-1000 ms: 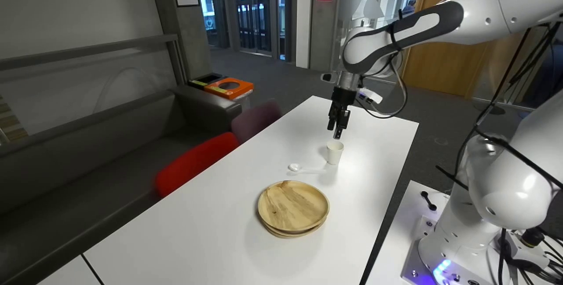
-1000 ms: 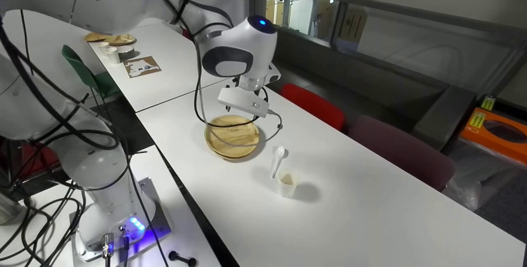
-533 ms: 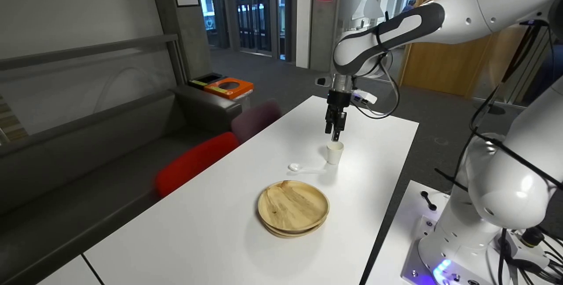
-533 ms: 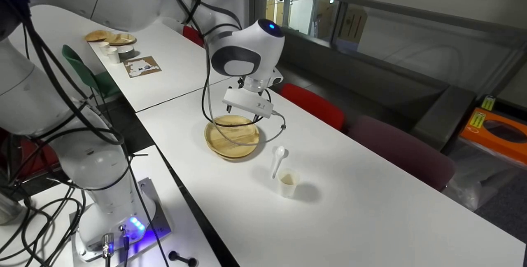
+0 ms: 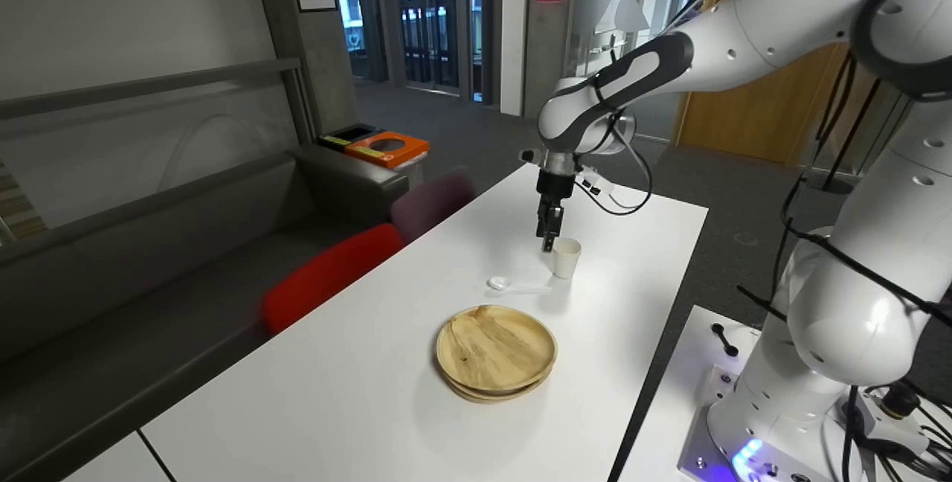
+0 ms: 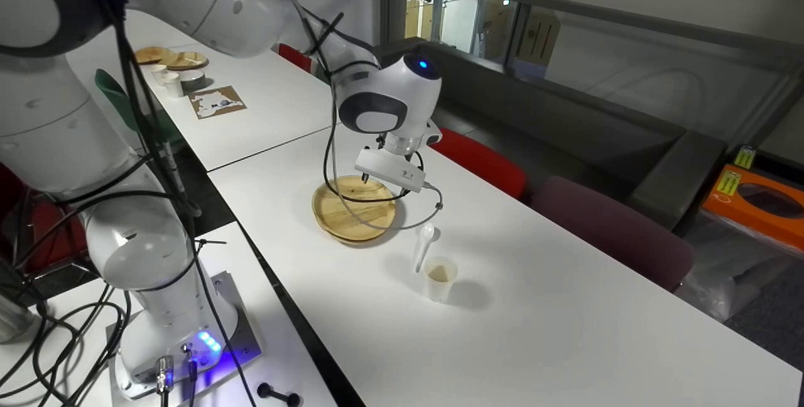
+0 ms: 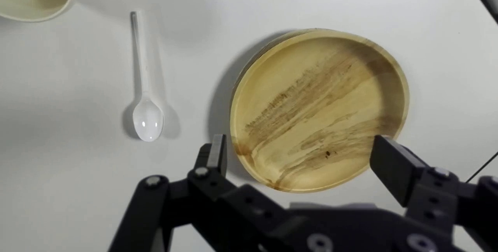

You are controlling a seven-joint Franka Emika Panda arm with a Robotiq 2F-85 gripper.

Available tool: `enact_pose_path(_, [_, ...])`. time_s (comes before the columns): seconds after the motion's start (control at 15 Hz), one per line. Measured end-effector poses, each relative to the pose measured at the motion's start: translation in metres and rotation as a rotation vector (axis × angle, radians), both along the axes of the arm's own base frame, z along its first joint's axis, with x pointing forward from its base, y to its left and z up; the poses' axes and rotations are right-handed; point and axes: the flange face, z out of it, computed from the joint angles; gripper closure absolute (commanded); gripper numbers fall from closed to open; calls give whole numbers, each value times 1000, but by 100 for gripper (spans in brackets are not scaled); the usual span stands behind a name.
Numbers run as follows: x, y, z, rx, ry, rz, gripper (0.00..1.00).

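Note:
My gripper point(image 7: 300, 139) is open and holds nothing. Its black fingers point(image 7: 218, 156) stand wide apart in the wrist view, with the round wooden plates point(image 7: 311, 88) showing beyond and between them. The plates lie stacked on the white table, and also show in both exterior views point(image 5: 497, 348) point(image 6: 342, 215). The gripper point(image 6: 384, 184) hangs above the table near the plates, touching nothing that I can see. A white plastic spoon point(image 7: 148, 119) lies beside the plates. A whitish cup point(image 7: 46, 1) stands upright near the spoon's handle, partly cut off in the wrist view; it shows whole in an exterior view point(image 5: 566, 262).
A red chair point(image 5: 331, 274) and a purple chair point(image 5: 435, 203) stand along the table, before a dark sofa point(image 5: 149, 303). Cables loop from my wrist. Another table point(image 6: 264, 112) holds wooden plates point(image 6: 183, 60), cups point(image 6: 172, 85) and a brown board point(image 6: 217, 101).
My gripper has moved lower, going left in one of the exterior views and right in its counterpart. It looks open throughout. The plates, spoon and cup have not moved.

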Motion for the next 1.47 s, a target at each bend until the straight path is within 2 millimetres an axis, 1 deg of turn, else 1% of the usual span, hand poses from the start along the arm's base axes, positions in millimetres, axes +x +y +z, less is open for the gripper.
enact_pose_path(0.27, [42,5,-58,-24,26,-44,0])
enact_pose_path(0.4, [63,5,-83,-63,20,-59,0])
enact_pose_path(0.53, [81,-1,-100,-143,-12,-70,0])
enact_pose_path(0.67, [92,-10,-113,-220,-25,-84,0])
enact_pose_path(0.8, [99,-18,-123,-272,-13,-103,0])
enact_pose_path(0.93, [100,-24,-132,-295,12,-126,0])
enact_pose_path(1.47, [87,-39,-162,-250,134,-161,0])
